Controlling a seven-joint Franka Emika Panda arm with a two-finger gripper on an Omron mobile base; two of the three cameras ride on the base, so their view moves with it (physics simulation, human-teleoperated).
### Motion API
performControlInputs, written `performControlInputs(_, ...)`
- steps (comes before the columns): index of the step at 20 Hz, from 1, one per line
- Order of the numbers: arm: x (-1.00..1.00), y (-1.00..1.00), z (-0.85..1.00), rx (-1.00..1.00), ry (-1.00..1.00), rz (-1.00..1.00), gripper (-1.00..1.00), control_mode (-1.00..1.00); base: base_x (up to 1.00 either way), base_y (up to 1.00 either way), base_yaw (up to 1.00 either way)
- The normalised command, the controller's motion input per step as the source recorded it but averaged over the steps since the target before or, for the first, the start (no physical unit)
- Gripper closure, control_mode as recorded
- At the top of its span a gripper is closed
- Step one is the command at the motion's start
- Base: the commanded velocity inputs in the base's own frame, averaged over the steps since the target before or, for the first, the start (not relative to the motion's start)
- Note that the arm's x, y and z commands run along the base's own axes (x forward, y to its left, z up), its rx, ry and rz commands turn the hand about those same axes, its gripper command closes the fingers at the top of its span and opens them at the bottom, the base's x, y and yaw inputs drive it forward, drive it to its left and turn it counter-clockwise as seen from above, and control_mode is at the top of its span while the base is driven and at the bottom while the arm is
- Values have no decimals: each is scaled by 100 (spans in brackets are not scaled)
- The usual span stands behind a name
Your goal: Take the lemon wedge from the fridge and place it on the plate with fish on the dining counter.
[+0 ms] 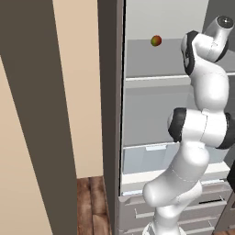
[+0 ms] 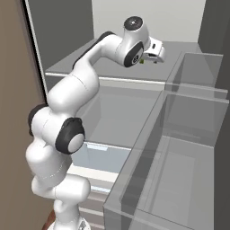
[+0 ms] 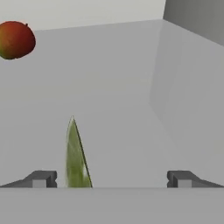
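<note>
The arm reaches into the open fridge [image 1: 156, 119] so its pincer [image 3: 111, 179] can straddle the wedge [image 3: 77, 159], which lies on the upper shelf between the spread, empty fingertips, nearer the left one. A red-green fruit [image 3: 15, 39] sits farther back, well apart, so closing should catch the wedge alone.
</note>
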Motion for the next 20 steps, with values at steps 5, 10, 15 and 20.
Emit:
performControlInputs(5, 18, -1, -11, 0, 2, 0, -100, -100, 0, 0, 0)
performControlInputs(10, 14, 0, -4, 0, 4, 0, 100, -100, 0, 0, 0)
performControlInputs(15, 0, 0, 0, 0, 0, 0, 100, -100, 0, 0, 0)
performControlInputs(20, 0, 0, 0, 0, 0, 0, 100, -100, 0, 0, 0)
